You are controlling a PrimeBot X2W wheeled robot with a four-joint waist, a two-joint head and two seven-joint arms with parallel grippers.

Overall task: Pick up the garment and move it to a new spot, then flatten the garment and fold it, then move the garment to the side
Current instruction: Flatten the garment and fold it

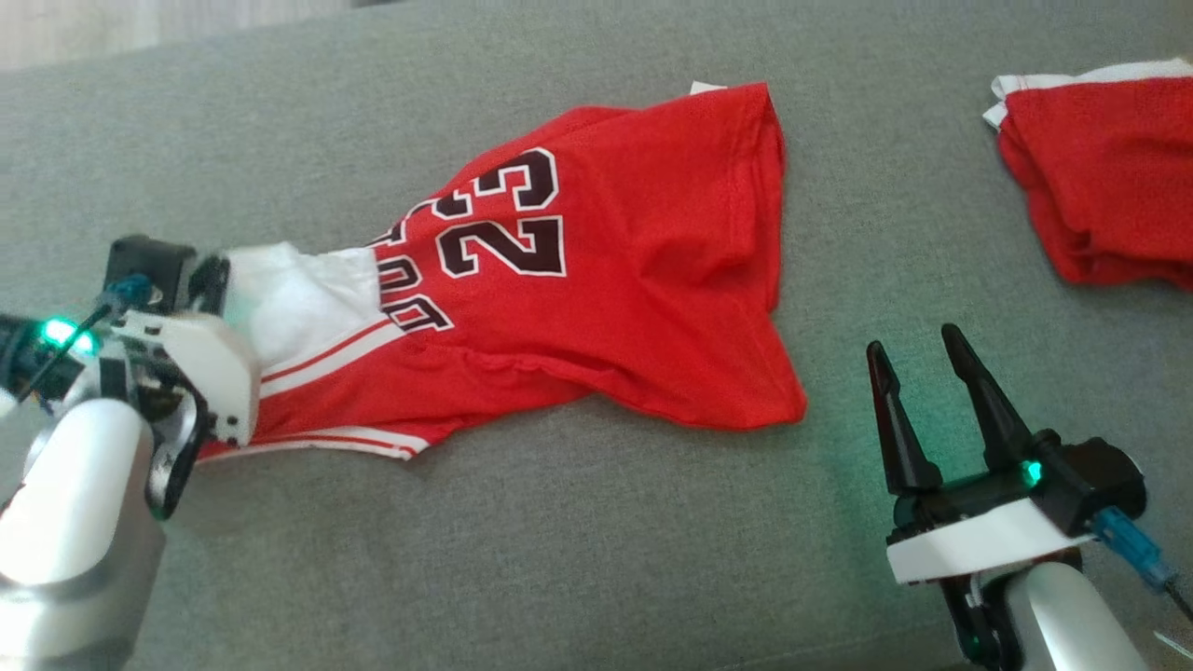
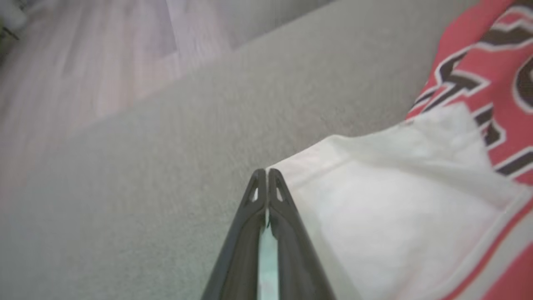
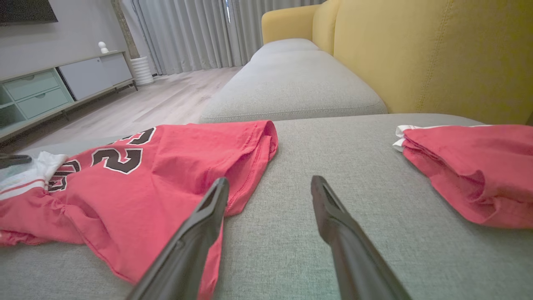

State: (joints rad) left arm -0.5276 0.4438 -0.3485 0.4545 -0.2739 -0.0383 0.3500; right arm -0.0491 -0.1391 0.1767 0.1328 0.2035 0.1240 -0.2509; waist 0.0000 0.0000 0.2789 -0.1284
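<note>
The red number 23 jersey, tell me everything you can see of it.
The red jersey is soft-looking knit cloth with black, white-edged 23 and lettering, a white patch and striped trim. It lies rumpled, partly flat, on the grey couch cushion. The shut left end effector meets its white edge; a pinch isn't clear.

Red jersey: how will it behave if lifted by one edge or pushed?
Likely floppy: the red jersey lies wrinkled and bunches toward the left gripper. Probably light, since it looks like thin cloth lying flat on the grey cushion. Pushing would likely ruck it rather than slide it.
</note>
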